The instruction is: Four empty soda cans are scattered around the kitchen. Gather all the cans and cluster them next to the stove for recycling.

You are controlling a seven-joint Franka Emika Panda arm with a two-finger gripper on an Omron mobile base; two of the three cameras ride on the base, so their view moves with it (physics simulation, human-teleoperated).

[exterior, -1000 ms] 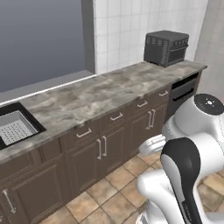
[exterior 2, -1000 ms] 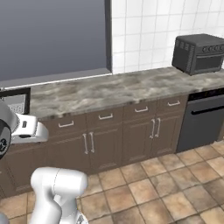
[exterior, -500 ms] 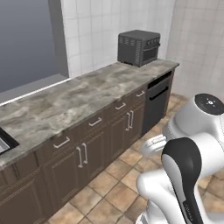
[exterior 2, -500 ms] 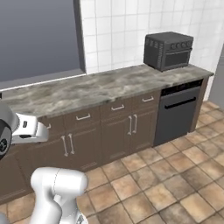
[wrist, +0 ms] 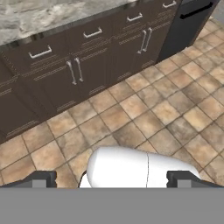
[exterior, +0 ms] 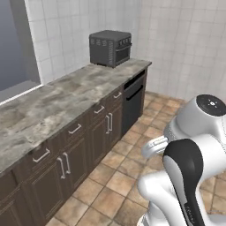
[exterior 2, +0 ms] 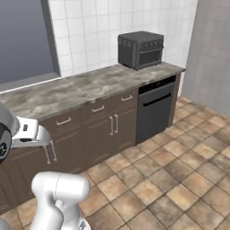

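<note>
The soda cans and the stove are out of view. My gripper (wrist: pixel 111 181) is open, and nothing sits between its two dark fingertips (wrist: pixel 43 179). It hangs high over the brown tiled floor (wrist: pixel 144 109) and points toward the dark lower cabinets (wrist: pixel 78 61). The white arm is folded close in front of the base in both base views.
A long marble counter (exterior: pixel 66 92) (exterior 2: pixel 81 87) carries a black countertop oven (exterior: pixel 110 47) (exterior 2: pixel 140 48) at its far end. Under that end is a dark built-in appliance without burner rings (exterior: pixel 133 103) (exterior 2: pixel 156 110). A tiled wall (exterior 2: pixel 211 49) closes the right side.
The base has driven and turned, so the whole scene slid left. The sink left the picture, and the counter's end with the black oven now sits further left. The gripper stayed open.
</note>
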